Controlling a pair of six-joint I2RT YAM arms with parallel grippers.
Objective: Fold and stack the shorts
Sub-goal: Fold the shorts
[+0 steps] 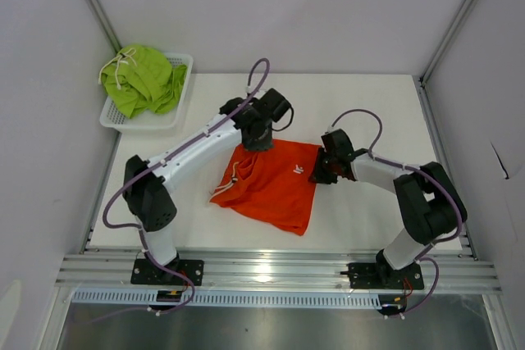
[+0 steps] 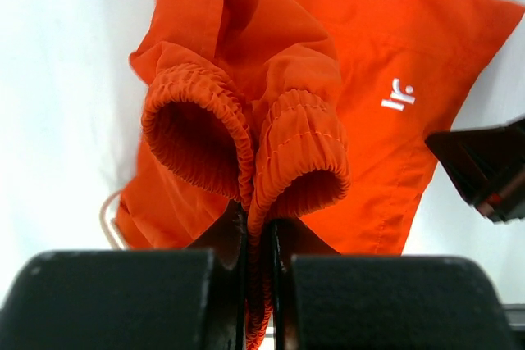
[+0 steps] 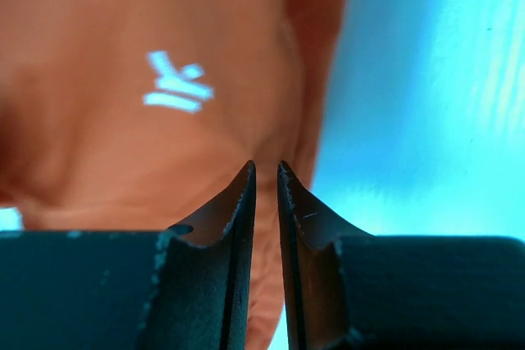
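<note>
The left end effector point(image 2: 258, 231) is clamped on the waistband of the orange shorts point(image 2: 369, 55). The right end effector point(image 3: 264, 170) is nearly closed at their edge; I cannot tell if it grips.

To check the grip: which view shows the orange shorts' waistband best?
Left wrist view: the waistband bulges in two loops above the left gripper, whose shut jaws pinch it. The top view shows the orange shorts, but that gripper covers the spot. Right wrist view shows only cloth and a logo.

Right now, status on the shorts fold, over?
Left tool shut on orange shorts at waistband. Right tool at their edge, nearly closed, grip unclear. Lime green shorts bunched in white mesh basket. Nothing in the way.
</note>
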